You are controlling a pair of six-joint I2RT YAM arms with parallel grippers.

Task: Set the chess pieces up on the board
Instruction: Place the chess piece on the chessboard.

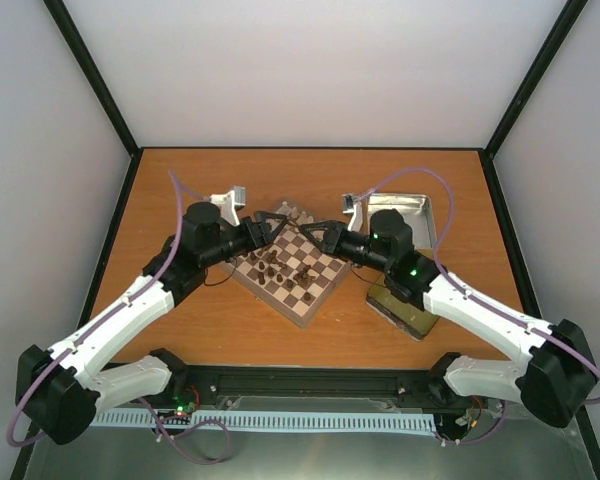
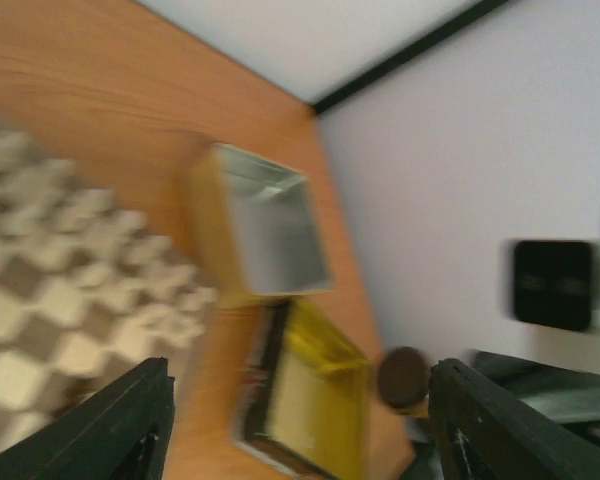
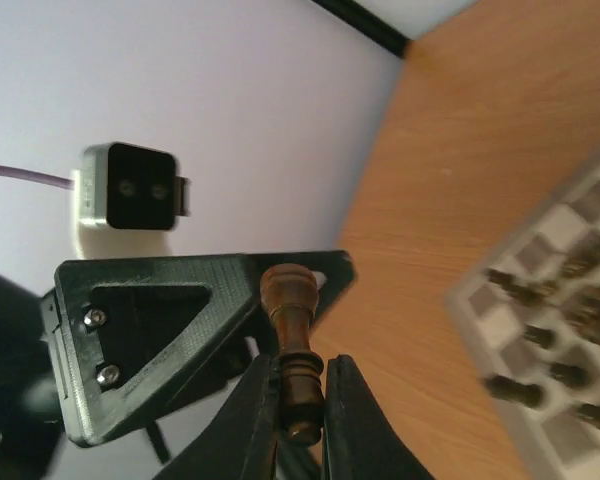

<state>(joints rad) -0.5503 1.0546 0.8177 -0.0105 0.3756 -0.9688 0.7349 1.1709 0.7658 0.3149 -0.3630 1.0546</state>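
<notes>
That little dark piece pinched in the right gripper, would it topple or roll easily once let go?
Probably tippy: the chess piece looks tall and slim where it sits in the right gripper. Its turned, round shape suggests it would roll if it fell over. It looks like stiff wood, so likely light.
</notes>
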